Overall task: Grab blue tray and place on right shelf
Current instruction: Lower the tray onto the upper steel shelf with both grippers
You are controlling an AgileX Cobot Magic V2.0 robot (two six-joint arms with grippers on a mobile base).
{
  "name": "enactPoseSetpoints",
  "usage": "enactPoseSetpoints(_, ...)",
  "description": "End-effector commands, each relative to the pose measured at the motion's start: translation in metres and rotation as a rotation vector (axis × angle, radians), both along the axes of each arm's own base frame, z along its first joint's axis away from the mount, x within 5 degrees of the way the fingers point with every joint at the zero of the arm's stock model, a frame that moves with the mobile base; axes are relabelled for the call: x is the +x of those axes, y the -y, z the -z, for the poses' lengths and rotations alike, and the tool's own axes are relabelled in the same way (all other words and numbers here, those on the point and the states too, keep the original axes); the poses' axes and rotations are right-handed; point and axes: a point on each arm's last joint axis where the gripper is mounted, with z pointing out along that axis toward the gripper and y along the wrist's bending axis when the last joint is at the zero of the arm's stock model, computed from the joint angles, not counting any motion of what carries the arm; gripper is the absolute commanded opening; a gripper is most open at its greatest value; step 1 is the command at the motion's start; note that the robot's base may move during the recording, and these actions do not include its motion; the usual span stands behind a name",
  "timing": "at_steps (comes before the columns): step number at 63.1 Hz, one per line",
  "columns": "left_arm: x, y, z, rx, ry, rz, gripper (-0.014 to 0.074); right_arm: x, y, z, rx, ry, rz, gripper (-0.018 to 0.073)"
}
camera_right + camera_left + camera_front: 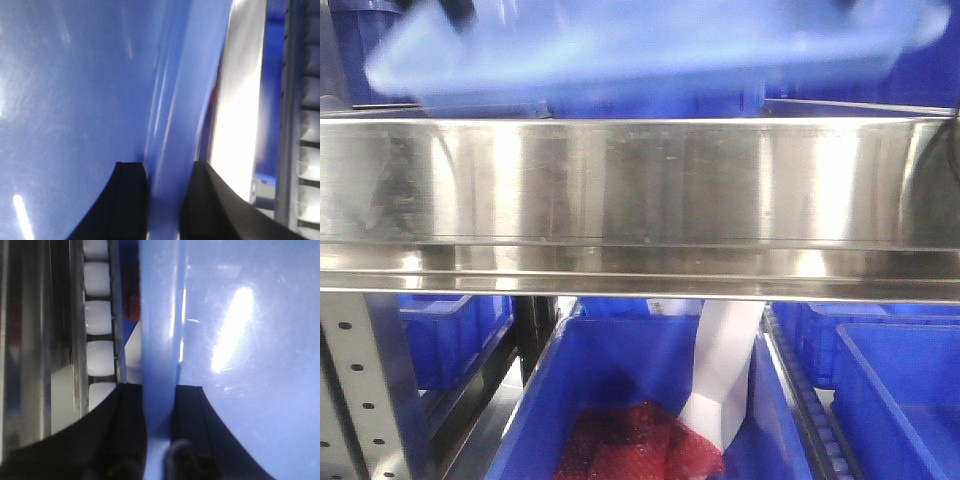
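Left gripper [160, 389]: two matte black fingers [122, 432], straight inner faces, outer edges curving wide toward 6 o'clock; small rounded dark fitting at 6 o'clock. Right gripper [164, 167]: matching black fingers [127, 200].

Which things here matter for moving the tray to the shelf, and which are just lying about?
Job in hand: blue tray, held above the rail; left hand and right hand, each clamped on its rim; right shelf.

Lying about: dark-blue bins; red material and white sheet in one of them; white rollers.
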Motion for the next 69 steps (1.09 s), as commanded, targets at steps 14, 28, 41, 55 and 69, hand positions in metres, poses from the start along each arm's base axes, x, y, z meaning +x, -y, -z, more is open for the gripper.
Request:
enactPoseSetpoints(14,0.003,0.003,-0.012,-0.030,0.085,0.024,0.0023,0.014,-0.001,-0.001,-0.019,0.063,-0.017,0.0160)
enactPoseSetpoints(28,0.004,0.003,-0.013,-0.023,0.101,0.035,0.0435,0.015,-0.001,-0.001,-0.019,0.066,-0.017,0.0629)
enactPoseSetpoints(41,0.003,0.002,-0.015,-0.024,0.103,0.035,0.0521,0.012,0.000,-0.005,-0.021,0.073,-0.015,0.0630)
enactPoseSetpoints(55,-0.027,0.000,-0.055,-0.053,0.216,0.055,0.0358,-0.018,0.008,-0.044,0.022,0.186,-0.018,0.0503)
enactPoseSetpoints(69,-0.092,0.000,-0.097,-0.045,0.436,0.120,0.0106,-0.075,0.027,-0.075,0.068,0.338,-0.024,0.0058)
